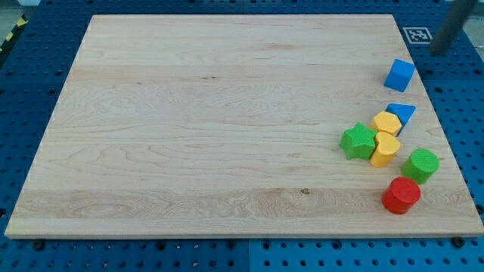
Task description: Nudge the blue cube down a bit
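- Wooden board [227, 113] lies flat on a blue perforated table [30, 68]; the blue surface shows on all four sides of it.
- A black-and-white marker tag [415, 34] sits just off the board's top-right corner.
- Yellow-black striped tape [11, 34] shows at the view's top-left edge.
- Landmark: blue cube [399, 75]. It sits near the board's right edge, in the upper part of the right side, alone, touching nothing.
- A dark blurred rod [451, 26] enters at the view's top right, up and right of the blue cube and off the board; my tip [438, 50] is clear of the cube, no contact.
- No gripper on this arm, so no open or closed state to give.
- Directly below the blue cube: blue triangle block [401, 112], with a gap between them.
- Below-left of the cube: yellow hexagon block [386, 122] touching the blue triangle, then yellow heart block [385, 148] under it.
- Green star block [358, 141] is just left of the two yellows.
- Green cylinder [420, 164] and red cylinder [401, 195] are furthest below the cube, near the board's lower right.
- Everything left of the cube is bare wood.
- Room below the cube is short: only the gap to the blue triangle.
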